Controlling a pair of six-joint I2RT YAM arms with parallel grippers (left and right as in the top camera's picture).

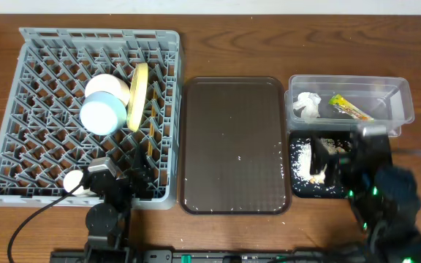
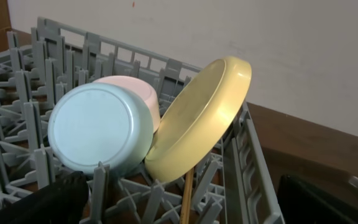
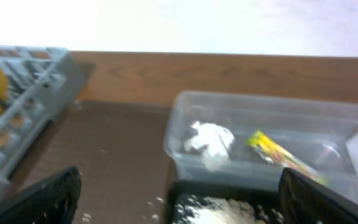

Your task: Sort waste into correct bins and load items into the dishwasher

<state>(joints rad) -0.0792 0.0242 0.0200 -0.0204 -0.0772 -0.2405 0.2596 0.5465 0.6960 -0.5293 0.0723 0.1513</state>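
Note:
The grey dish rack (image 1: 42, 88) holds the small white bowl (image 1: 112, 86), the light blue bowl (image 1: 102, 114) and the yellow plate (image 1: 137, 96) standing on edge. In the left wrist view the blue bowl (image 2: 98, 134), the white bowl (image 2: 143, 93), the plate (image 2: 201, 118) and a chopstick (image 2: 186, 198) show. My left gripper (image 1: 134, 177) (image 2: 179, 208) is open and empty at the rack's front. The clear container (image 1: 397, 98) holds the tissue (image 1: 307, 104) and the wrapper (image 1: 351, 107). The black tray (image 1: 298, 188) holds crumbs (image 1: 317, 157). My right gripper (image 1: 338, 164) (image 3: 185, 202) is open above it.
The dark brown serving tray (image 1: 232, 146) lies between the rack and the bins, with a few stray crumbs (image 1: 281, 157) along its right edge. In the right wrist view the clear container (image 3: 185, 118), tissue (image 3: 210, 140) and wrapper (image 3: 278, 152) sit ahead.

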